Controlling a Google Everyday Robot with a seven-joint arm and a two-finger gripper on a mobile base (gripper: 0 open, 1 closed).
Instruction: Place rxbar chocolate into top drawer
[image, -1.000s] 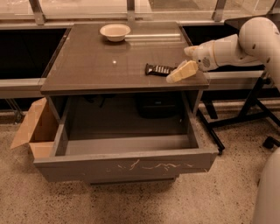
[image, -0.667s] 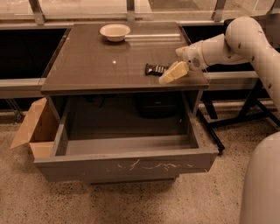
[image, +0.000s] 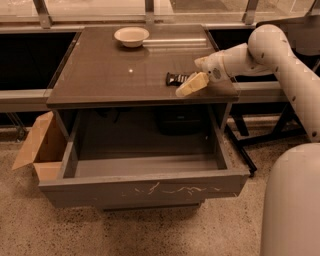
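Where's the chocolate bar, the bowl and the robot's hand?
rxbar chocolate (image: 175, 78): camera view, middle of its dark wrapper.
bowl (image: 131, 36): camera view, its pale inside.
gripper (image: 186, 88): camera view, its pale tip, over the cabinet top (image: 110, 75) at one end of the bar.

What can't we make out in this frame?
- Chocolate bar: right end hidden by the gripper over the table's right front, camera view; contact unclear.
- Top drawer: front strip of its floor hidden behind its own front panel.
- Dark shape under the table: too shadowed to identify.
- Cardboard box: partly hidden behind the drawer's side.
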